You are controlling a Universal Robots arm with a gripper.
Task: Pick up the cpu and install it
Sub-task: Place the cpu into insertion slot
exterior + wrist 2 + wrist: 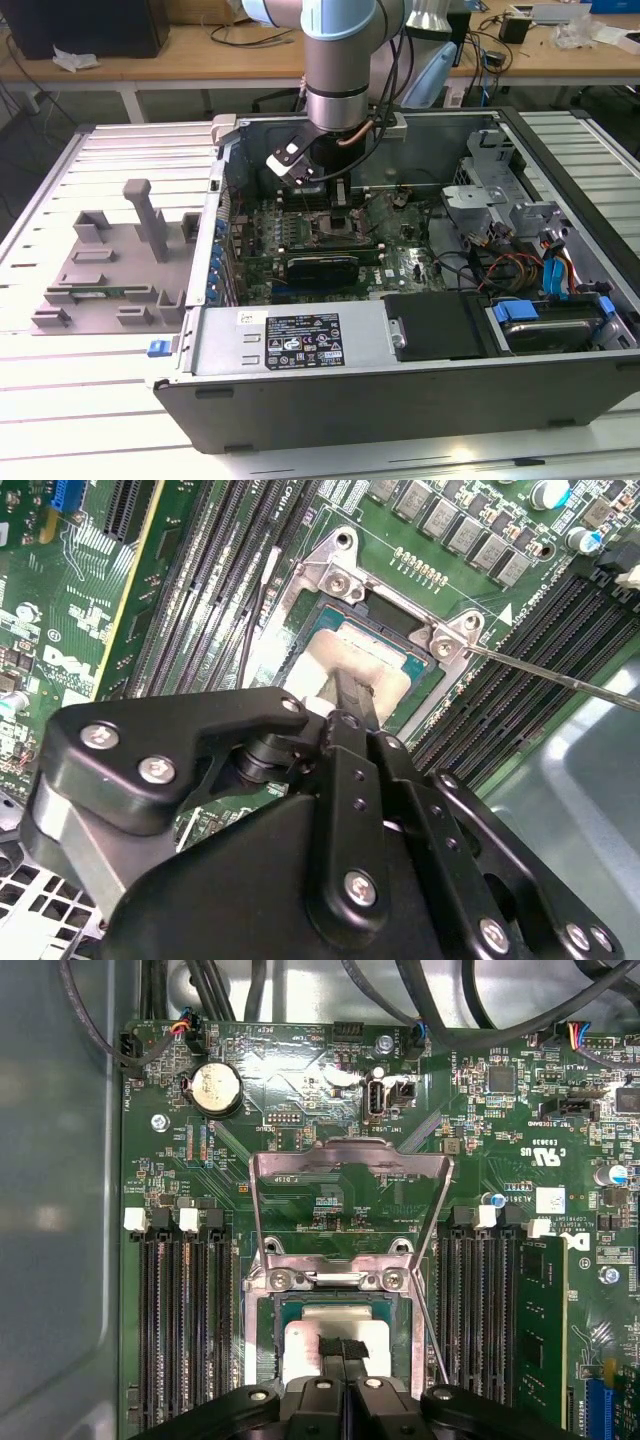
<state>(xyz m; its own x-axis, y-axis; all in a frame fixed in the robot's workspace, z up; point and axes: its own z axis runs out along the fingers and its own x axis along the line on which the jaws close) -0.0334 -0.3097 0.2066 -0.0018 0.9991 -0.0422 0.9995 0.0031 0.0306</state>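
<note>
The cpu (300, 1348) (335, 658), a small square chip with a shiny silver top, lies flat within the motherboard socket (262, 1325). My gripper (343, 1352) (350, 698) is right above it, shut, its two thin fingers pressed together. Their black tips touch the middle of the chip's top. The socket's metal load plate (350, 1160) stands swung open behind the chip. In the exterior view the gripper (338, 212) reaches down into the open computer case (400, 340) over the green board.
A thin socket lever (430, 1328) (560, 676) sticks out beside the socket. Rows of black memory slots (185, 1320) (480, 1310) flank it. A round battery (215, 1088) and cables sit beyond. The grey tray (100, 270) lies outside the case at the exterior view's left.
</note>
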